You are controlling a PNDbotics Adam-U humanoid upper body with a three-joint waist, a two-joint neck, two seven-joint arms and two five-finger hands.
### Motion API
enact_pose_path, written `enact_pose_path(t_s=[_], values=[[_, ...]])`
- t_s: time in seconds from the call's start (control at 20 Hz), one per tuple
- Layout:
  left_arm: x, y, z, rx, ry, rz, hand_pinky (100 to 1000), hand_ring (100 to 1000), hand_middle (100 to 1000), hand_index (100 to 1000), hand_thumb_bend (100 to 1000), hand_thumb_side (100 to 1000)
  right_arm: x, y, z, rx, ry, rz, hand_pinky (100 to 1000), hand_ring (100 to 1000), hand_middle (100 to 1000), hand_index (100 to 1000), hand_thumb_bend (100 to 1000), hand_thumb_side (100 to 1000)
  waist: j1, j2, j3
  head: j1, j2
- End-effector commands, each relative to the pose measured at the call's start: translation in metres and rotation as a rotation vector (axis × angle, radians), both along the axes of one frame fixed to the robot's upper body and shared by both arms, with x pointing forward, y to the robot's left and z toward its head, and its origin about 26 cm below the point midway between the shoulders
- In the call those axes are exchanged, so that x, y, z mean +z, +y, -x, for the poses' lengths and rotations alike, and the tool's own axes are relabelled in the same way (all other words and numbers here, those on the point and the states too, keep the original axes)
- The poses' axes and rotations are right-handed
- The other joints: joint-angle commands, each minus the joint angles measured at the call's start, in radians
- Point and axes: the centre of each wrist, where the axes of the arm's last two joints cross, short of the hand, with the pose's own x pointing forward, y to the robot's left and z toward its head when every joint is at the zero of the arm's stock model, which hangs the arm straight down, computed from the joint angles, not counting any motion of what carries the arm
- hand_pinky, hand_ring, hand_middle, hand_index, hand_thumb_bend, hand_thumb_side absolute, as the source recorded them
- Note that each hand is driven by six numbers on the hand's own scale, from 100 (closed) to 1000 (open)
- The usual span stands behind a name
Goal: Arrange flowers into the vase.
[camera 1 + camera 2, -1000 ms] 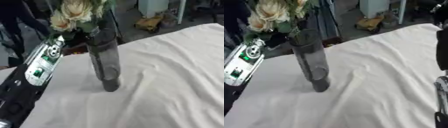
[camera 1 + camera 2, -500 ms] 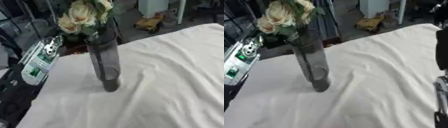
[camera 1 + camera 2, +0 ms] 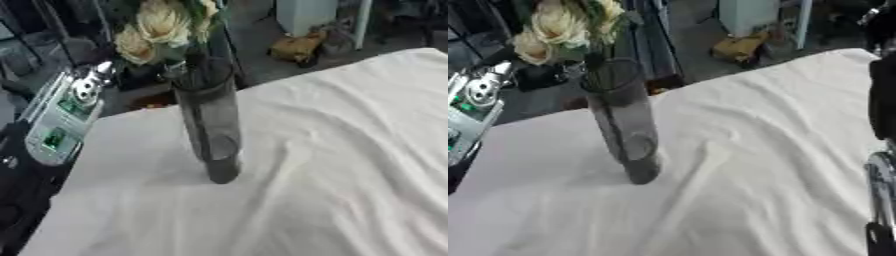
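The surface, draped in wrinkled white cloth, filled most of the frame. A tall dark translucent cylindrical vase stood upright left of centre, pale cream flowers already seated, stems propped by its rim. Neither hand's fingers showed; I cannot tell their state. Only the right eye view caught a black arm at the right edge.

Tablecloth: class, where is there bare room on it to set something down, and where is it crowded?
Bare cloth spreads right of the vase to the far edge, and in front of it. It is crowded left of the vase, where the left arm comes in.
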Motion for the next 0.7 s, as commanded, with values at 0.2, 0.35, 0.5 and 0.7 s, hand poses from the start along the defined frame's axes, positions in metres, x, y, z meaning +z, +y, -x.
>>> enact_pose_path(t_s=[0.2, 0.35, 0.5, 0.7], values=[[0.018, 0.027, 0.008, 0.044, 0.009, -0.072, 919, 1000, 1000, 1000, 743, 1000, 0.007, 0.000, 0.005, -0.002, -0.034, -0.005, 784, 824, 758, 910, 100, 1000, -0.017, -0.027, 0.007, -0.004, 0.007], [0.020, 0.029, 0.010, 0.044, 0.021, -0.085, 927, 1000, 1000, 1000, 761, 1000, 0.007, 0.000, 0.005, -0.003, -0.034, -0.006, 784, 825, 759, 910, 100, 1000, -0.018, -0.027, 0.008, -0.005, 0.009], [0.019, 0.037, 0.013, 0.047, 0.041, -0.114, 928, 1000, 1000, 1000, 767, 1000, 0.007, 0.001, 0.005, -0.004, -0.037, -0.010, 784, 825, 759, 910, 100, 1000, -0.021, -0.027, 0.012, -0.007, 0.019], [0.017, 0.041, 0.017, 0.036, 0.065, -0.133, 930, 1000, 1000, 1000, 777, 1000, 0.007, 0.002, 0.005, 0.000, -0.040, -0.013, 784, 826, 760, 910, 100, 1000, -0.025, -0.028, 0.015, -0.011, 0.030]])
